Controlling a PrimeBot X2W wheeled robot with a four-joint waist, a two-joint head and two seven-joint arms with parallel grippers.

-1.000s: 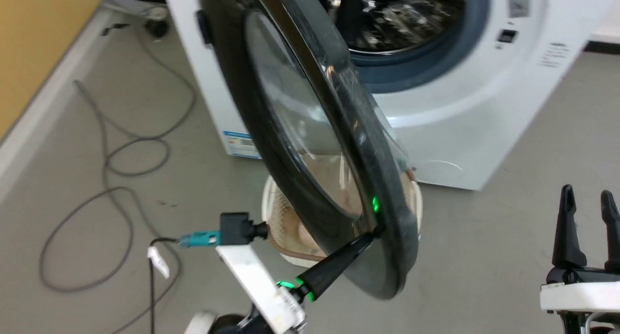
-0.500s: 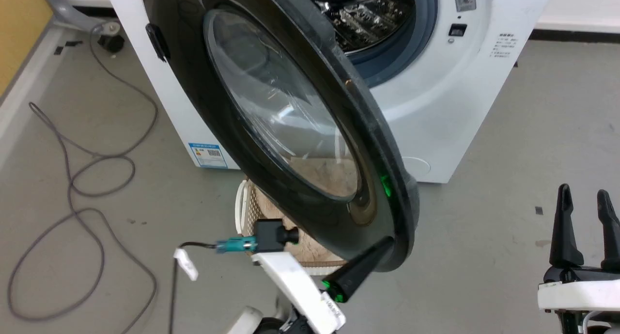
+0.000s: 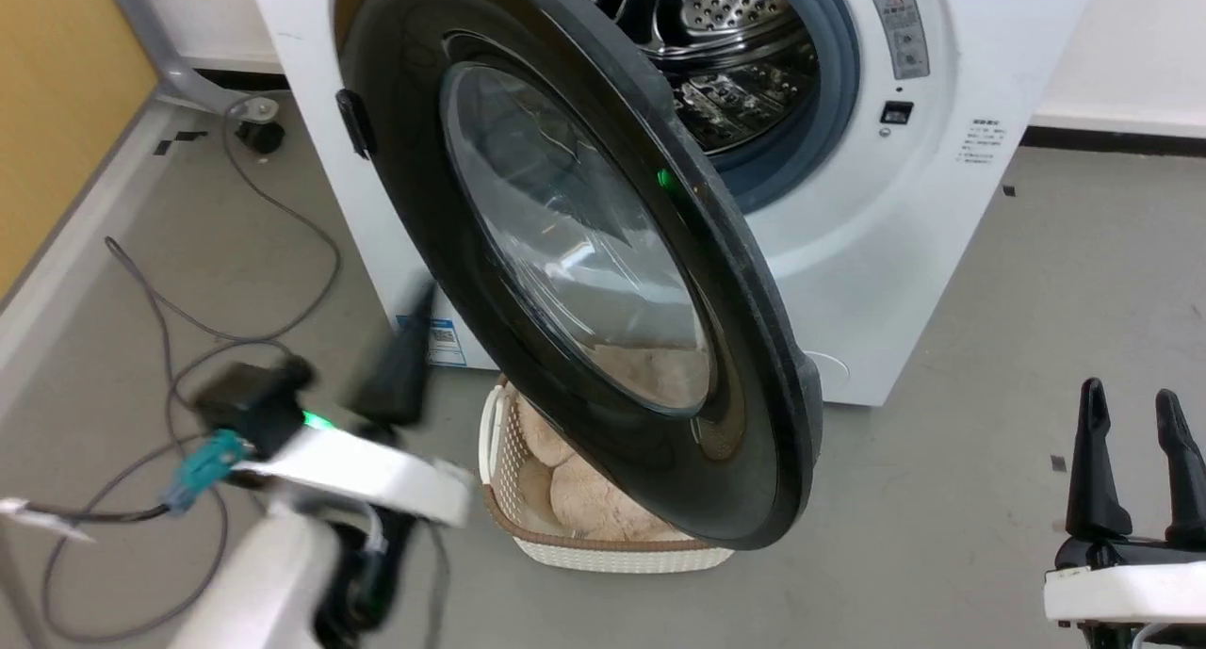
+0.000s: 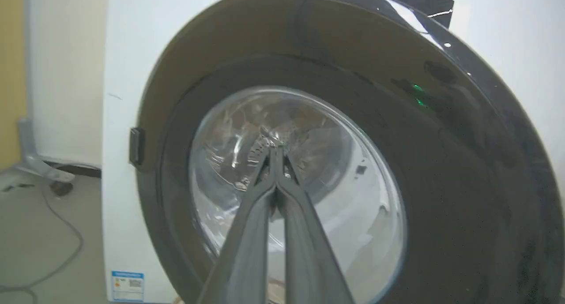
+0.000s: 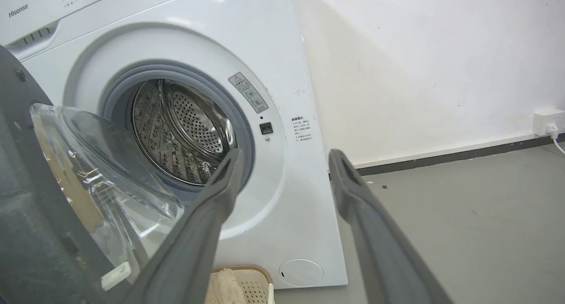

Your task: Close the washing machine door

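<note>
The left gripper [image 4: 274, 150] had its two long dark fingers pressed tip to tip, holding nothing, and in its wrist view it pointed at the middle of the washing machine door [image 3: 584, 282]; whether the tips touched the glass could not be told. In the head view that gripper appeared as a motion-blurred shape at lower left, just beside the door's left rim. The door filled the centre of the head frame: a wide, glossy black ring around a bulging clear glass bowl, with a small black tab on its left edge. It stood swung out from the white washing machine [image 3: 895, 253], its lower right edge well clear of the front panel. Behind it, at the top of the frame, the perforated steel drum [image 3: 725, 56] gleamed inside a grey rubber gasket [image 3: 834, 112]. A white lattice basket [image 3: 603, 557] with a brown rim, heaped with beige fluffy cloth, sat on the grey floor [image 3: 942, 498] beneath the door. The right gripper [image 3: 1130, 392], at lower right, had its fingers spread apart and empty. A grey cable [image 3: 311, 225] looped across the floor at left.
</note>
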